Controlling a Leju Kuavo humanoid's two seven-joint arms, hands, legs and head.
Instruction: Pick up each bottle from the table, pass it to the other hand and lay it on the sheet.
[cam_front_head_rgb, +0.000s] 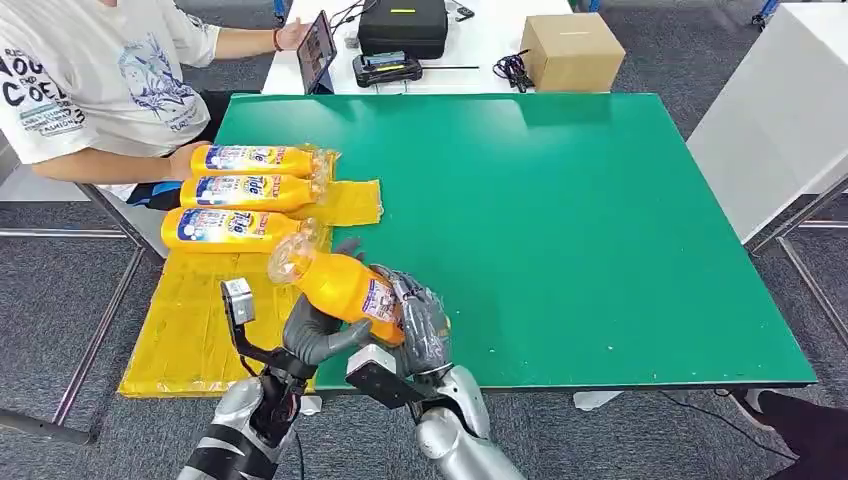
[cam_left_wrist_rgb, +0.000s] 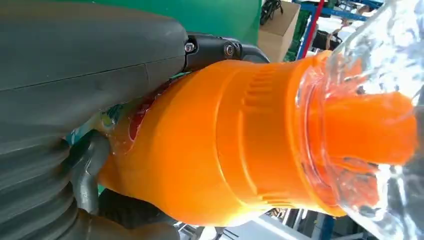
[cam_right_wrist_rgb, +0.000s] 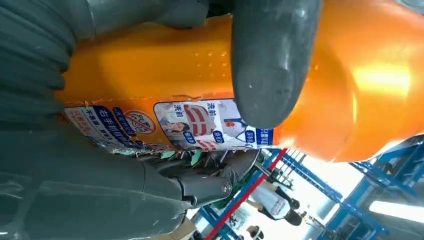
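Mid-handover above the near left edge of the surface (cam_front_head_rgb: 560, 230), the bottle (cam_front_head_rgb: 345, 285) is clamped by the right hand (cam_front_head_rgb: 420, 325) while the left hand (cam_front_head_rgb: 315, 335) cups it, without gripping, ready for the sheet (cam_front_head_rgb: 190, 320).

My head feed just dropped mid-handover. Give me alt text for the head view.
Both hands are on one orange bottle at the table's near edge, left hand below, right hand around its base. Three more bottles lie side by side on the yellow sheet, beside a seated person.
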